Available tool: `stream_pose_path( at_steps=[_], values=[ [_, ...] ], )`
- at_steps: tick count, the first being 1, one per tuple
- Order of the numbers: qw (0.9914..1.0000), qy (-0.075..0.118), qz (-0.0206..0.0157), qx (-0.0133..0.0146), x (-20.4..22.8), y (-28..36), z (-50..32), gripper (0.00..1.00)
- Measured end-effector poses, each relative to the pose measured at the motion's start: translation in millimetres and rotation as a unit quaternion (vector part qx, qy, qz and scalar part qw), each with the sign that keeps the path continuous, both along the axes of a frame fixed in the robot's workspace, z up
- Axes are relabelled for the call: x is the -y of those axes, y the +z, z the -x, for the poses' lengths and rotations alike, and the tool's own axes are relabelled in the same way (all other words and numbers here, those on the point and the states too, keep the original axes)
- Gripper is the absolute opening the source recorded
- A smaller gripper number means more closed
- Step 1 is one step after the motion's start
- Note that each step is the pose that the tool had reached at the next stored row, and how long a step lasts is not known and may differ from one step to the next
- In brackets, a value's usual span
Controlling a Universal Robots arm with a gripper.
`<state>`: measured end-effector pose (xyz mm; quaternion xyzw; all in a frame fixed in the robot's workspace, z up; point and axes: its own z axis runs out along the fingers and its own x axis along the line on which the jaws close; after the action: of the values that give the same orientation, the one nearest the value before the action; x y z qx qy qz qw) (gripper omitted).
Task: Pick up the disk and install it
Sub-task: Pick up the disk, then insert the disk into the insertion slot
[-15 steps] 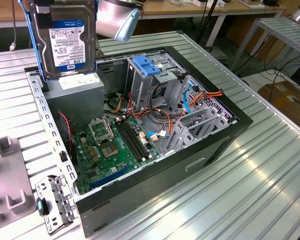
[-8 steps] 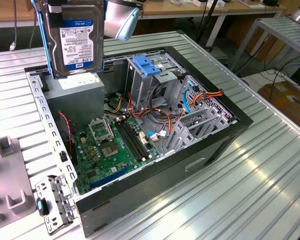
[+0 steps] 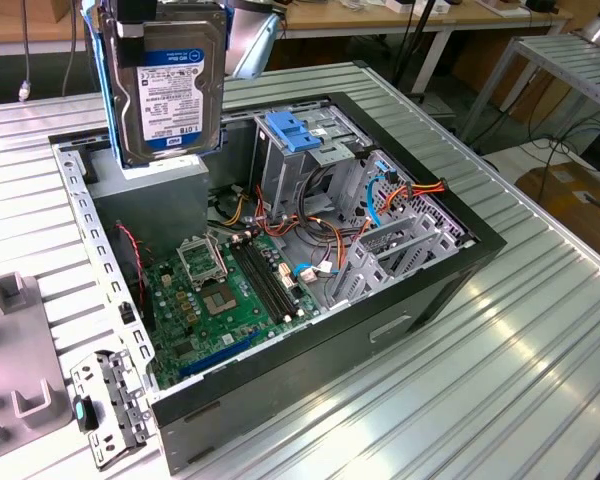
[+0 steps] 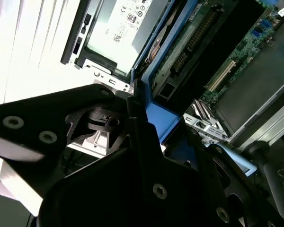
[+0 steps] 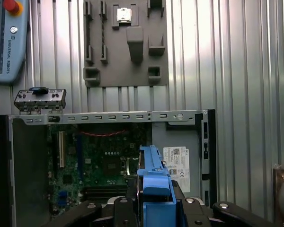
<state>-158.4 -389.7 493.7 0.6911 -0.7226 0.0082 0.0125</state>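
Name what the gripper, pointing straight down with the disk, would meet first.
Probably the grey power supply box beneath the disk that the gripper holds; depth is unclear.

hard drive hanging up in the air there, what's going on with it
A robot arm's claw is shut on the disk and holds it upright in the air, label facing the exterior view. It hangs above the end of an open computer case towards the exterior view's left. The case lies on a ribbed metal table. The disk is not in the case yet; the motherboard and the metal drive cage sit exposed below.
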Motion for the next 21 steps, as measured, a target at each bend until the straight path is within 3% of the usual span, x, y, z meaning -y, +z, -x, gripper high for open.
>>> stream_pose_path(
  at_steps=[3, 6, 16, 21],
  values=[
    [1.00000, 0.000, 0.0000, 0.0000, 0.6, 0.0, -11.4, 0.37],
    [1.00000, 0.000, 0.0001, 0.0000, 0.7, -0.3, -35.9, 0.37],
    [1.00000, 0.000, 0.0000, 0.0000, 0.9, -0.4, -36.6, 0.37],
    [1.00000, 0.000, 0.0000, 0.0000, 4.0, -0.3, -36.6, 0.37]
  ],
)
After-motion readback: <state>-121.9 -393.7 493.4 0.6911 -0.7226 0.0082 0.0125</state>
